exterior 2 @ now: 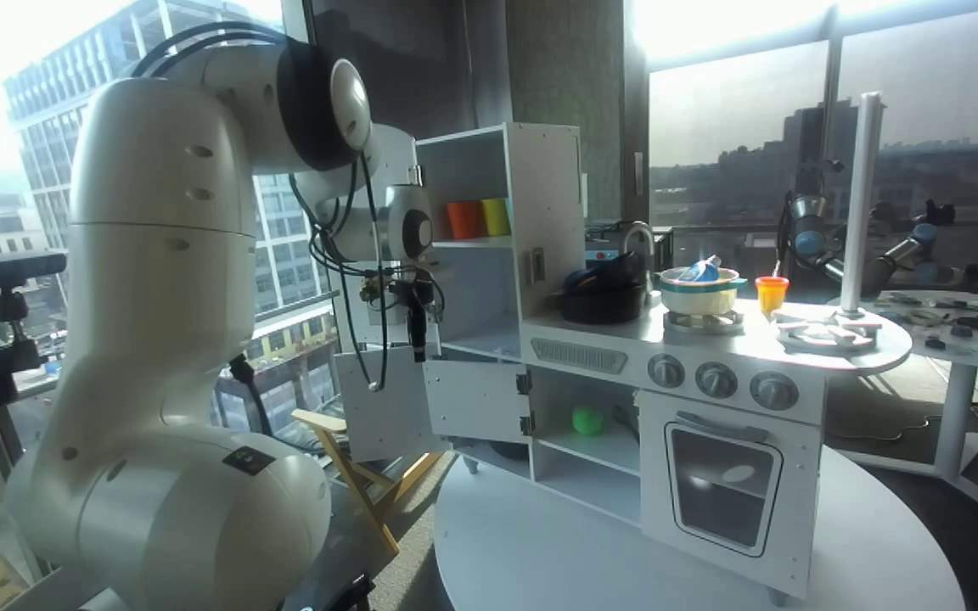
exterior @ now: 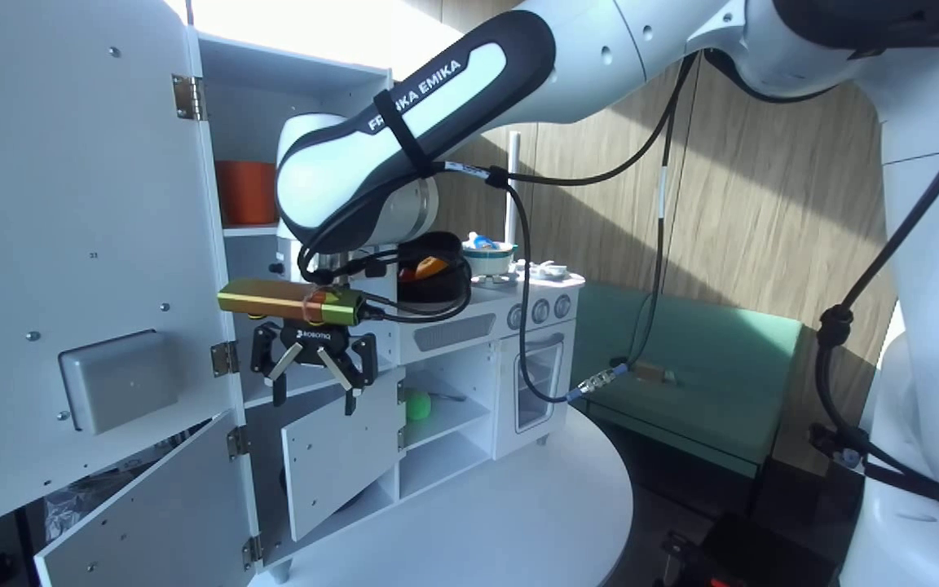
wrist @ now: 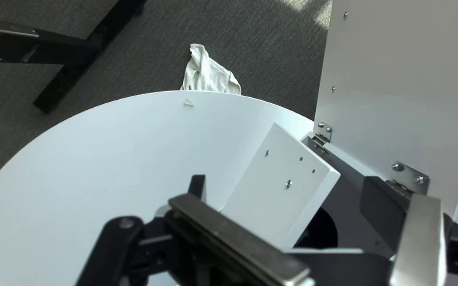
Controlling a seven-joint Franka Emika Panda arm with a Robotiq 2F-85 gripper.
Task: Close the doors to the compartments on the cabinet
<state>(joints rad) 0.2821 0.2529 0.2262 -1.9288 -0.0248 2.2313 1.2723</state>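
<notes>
The white cabinet (exterior 2: 547, 212) stands on a round table. Its tall door (exterior: 94, 244), with a grey insert, is swung wide open. The lower door (exterior: 160, 514) below it is also wide open; it shows in the wrist view (wrist: 392, 99). A small squarish door (exterior: 347, 452) stands wide open; it also shows in an exterior view (exterior 2: 480, 399) and the wrist view (wrist: 272, 190). The upper compartment (exterior: 266, 81) and middle compartment (exterior 2: 472, 297) are exposed. My gripper (exterior: 315, 395) is open and empty, pointing down in front of the cabinet, above the small door's free edge. The wrist view shows its spread fingers (wrist: 292, 198).
The round white table (exterior: 510, 522) lies below. Orange and yellow cups (exterior 2: 465, 219) sit on the upper shelf. A green ball (exterior 2: 587, 419) lies in the small door's cubby. The windowed oven door (exterior 2: 722, 484) is shut. A black pan (exterior 2: 599, 304) and pot (exterior 2: 701, 293) stand on the counter.
</notes>
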